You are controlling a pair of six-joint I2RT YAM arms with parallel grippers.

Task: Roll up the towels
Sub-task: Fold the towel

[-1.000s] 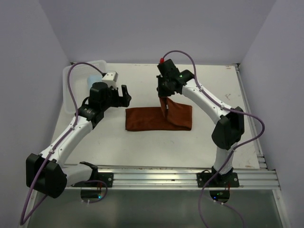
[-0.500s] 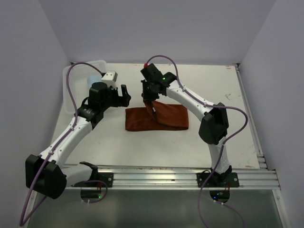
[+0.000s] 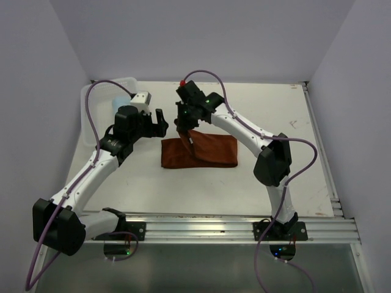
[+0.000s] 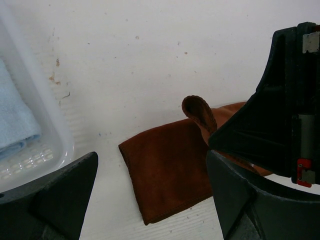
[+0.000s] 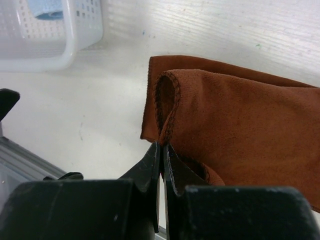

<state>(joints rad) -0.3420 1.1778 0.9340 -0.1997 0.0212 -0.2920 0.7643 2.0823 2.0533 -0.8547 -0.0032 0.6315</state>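
The rust reddish-brown towel point(image 3: 215, 150) point(image 4: 170, 172) point(image 5: 240, 125) lies flat in the middle of the table. My right gripper point(image 3: 182, 129) point(image 5: 161, 145) is shut on the towel's hemmed edge and holds it lifted and looped over the left part of the cloth. The open left gripper point(image 3: 160, 122) point(image 4: 152, 157) hovers just left of the towel, touching nothing. Its camera looks down on the towel's near corner. The light sky-blue towel point(image 3: 118, 104) point(image 4: 15, 120) point(image 5: 47, 9) rests inside the white basket.
The white mesh basket point(image 3: 91, 107) point(image 4: 55, 135) point(image 5: 65, 45) stands at the back left, close to the left gripper. An aluminium rail point(image 3: 201, 227) runs along the near edge. The right arm point(image 4: 280, 115) fills the right side of the left wrist view.
My right gripper has moved left across the table, dragging the held towel edge over the cloth, so the towel now looks shorter. The left arm has stayed still.
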